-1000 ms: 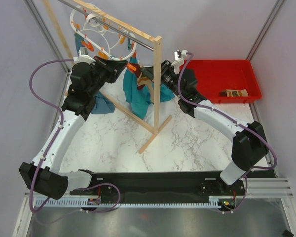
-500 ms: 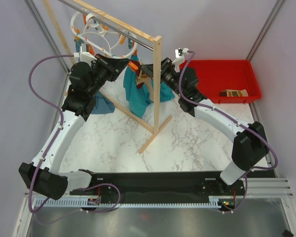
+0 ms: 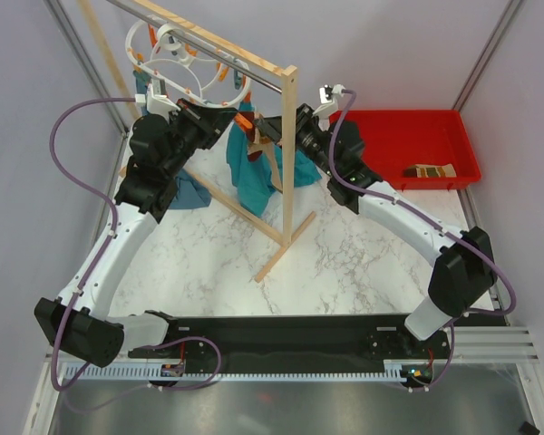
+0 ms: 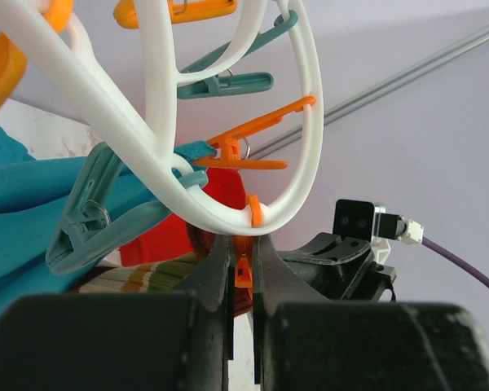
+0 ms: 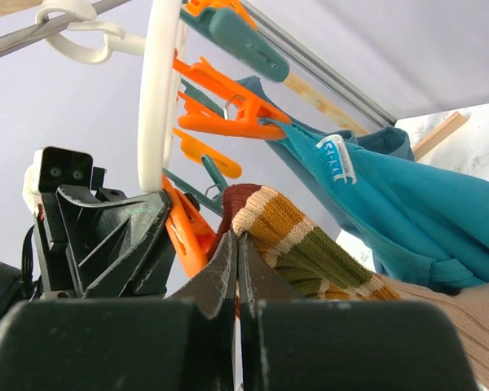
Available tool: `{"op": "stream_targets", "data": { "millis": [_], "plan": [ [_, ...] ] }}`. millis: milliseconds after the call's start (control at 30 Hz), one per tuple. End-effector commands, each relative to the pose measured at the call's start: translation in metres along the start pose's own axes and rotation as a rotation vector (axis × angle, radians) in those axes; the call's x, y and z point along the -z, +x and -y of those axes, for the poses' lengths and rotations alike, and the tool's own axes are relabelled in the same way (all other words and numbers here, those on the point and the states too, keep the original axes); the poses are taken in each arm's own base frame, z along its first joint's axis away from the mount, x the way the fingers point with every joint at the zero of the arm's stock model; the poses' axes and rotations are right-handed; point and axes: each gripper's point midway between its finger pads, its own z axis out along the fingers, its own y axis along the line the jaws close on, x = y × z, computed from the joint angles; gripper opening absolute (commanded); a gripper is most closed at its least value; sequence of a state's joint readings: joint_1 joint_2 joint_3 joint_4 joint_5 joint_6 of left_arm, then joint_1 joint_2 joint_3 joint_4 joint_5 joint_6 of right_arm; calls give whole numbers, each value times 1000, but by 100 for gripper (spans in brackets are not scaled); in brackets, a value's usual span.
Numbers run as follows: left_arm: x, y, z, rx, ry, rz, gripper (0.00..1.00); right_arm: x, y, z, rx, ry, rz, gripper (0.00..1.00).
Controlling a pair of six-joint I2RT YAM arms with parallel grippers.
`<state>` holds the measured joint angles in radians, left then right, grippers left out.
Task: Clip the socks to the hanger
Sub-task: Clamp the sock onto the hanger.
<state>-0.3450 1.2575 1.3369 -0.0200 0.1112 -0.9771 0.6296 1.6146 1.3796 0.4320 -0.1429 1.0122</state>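
Observation:
The white hanger hangs from the metal rod at the back left, and its ring fills the left wrist view. My left gripper is shut on an orange clip under that ring. My right gripper is shut on the brown cuff of a striped sock, right beside the orange clip that the left fingers squeeze. From above the two grippers meet at the sock by the rack's post. A second striped sock lies in the red bin.
The wooden rack's post and floor rails stand between the arms. Teal cloths hang from teal and orange clips. The red bin sits at the back right. Grey walls close in both sides.
The hanger has swung a little up and to the left. The right gripper rose slightly, and both grippers stayed shut.

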Motion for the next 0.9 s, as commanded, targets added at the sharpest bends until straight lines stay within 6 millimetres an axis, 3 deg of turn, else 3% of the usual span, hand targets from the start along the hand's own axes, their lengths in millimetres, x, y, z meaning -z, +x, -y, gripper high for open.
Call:
{"op": "stream_targets", "data": {
  "millis": [0,300,400,867],
  "plan": [
    [0,-6,-3,-83,-30,28,2,9,-25,-47,33,-109,78,0],
    [2,-6,-4,-107,-37,29,2,23,-35,-55,27,-126,115,0],
    [0,-3,-5,-93,-34,16,2,21,-29,-54,0,-144,102,0],
    [6,-7,18,9,36,18,2,15,-16,-32,-25,-111,78,0]
  ]
}}
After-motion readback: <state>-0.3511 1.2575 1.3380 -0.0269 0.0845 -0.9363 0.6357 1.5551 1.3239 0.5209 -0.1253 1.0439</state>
